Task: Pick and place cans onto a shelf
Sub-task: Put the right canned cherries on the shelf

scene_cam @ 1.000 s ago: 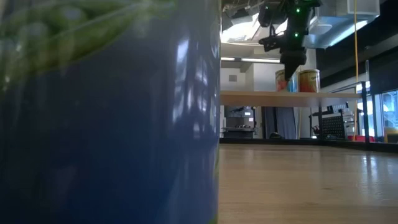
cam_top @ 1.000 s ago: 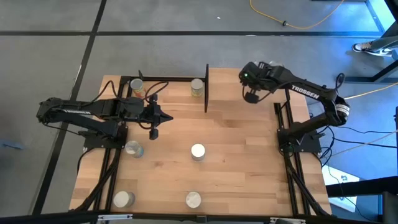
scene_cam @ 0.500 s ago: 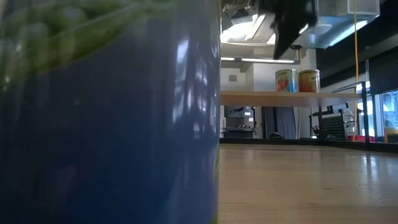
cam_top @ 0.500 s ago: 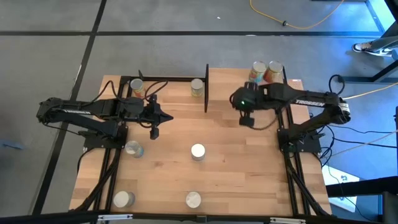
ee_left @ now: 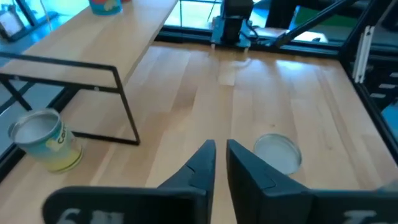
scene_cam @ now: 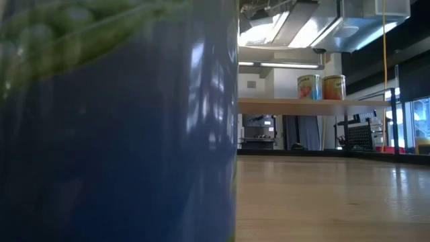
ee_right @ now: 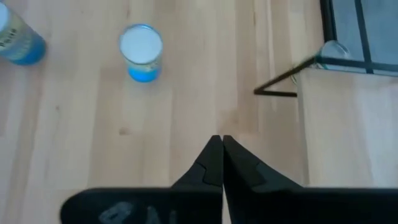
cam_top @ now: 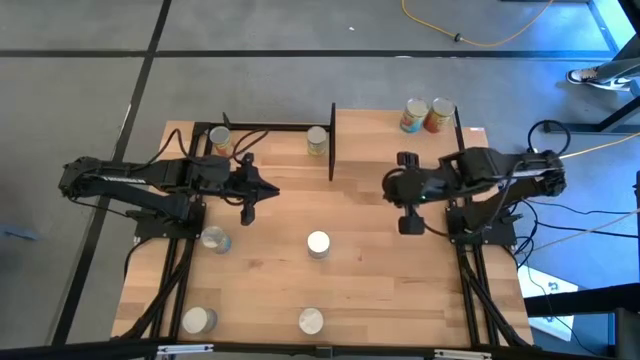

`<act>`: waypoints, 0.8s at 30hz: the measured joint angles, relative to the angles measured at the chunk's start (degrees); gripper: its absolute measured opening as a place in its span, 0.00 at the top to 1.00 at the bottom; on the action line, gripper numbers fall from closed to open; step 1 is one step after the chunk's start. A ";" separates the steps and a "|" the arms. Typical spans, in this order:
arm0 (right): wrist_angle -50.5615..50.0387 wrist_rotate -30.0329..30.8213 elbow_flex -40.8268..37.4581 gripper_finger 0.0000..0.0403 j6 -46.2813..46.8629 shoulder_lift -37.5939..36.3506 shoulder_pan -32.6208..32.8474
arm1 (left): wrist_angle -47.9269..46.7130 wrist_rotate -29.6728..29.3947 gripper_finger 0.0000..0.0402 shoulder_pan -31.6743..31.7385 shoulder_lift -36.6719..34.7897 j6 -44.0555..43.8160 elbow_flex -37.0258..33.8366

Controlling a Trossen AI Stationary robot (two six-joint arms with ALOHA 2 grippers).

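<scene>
From above, the shelf (cam_top: 395,130) sits at the upper middle of the table (cam_top: 360,290), with two cans — one blue-and-red-labelled, one orange-labelled — standing on its upper right end. Two more cans (cam_top: 220,140) and (cam_top: 317,141) stand in the black frame at upper left, and four others lie spread across the lower table: (cam_top: 214,238), (cam_top: 318,243), (cam_top: 198,320), (cam_top: 311,320).

The right gripper (cam_top: 400,192) hangs right of centre, below the shelf; its wrist view shows the fingers (ee_right: 211,163) pressed together, holding nothing, over bare wood with a blue can (ee_right: 141,52) near the upper left. The left gripper (cam_top: 268,190) hovers left of centre; its wrist view shows a narrow gap between the fingers (ee_left: 202,163), empty, with a yellowish can (ee_left: 43,140) at lower left.

The low view is mostly blocked by a close blue can (scene_cam: 117,134), yet it alone shows the shelf pair (scene_cam: 321,87) side-on — neither arm appears there.
</scene>
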 joint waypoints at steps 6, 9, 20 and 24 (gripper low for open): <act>-1.69 -0.06 2.13 1.00 2.75 -0.08 3.36 | 3.81 0.84 0.84 -0.02 0.00 1.19 0.00; -1.78 0.07 3.65 1.00 2.66 -0.10 4.97 | 6.95 -2.48 0.84 -0.01 0.00 1.72 0.00; -5.03 6.91 10.89 1.00 2.84 -0.15 8.22 | 9.88 -13.06 0.84 6.70 0.82 3.34 0.07; -7.12 9.41 11.65 0.99 2.85 -0.15 8.20 | 6.15 -8.67 0.84 9.71 0.77 6.44 0.07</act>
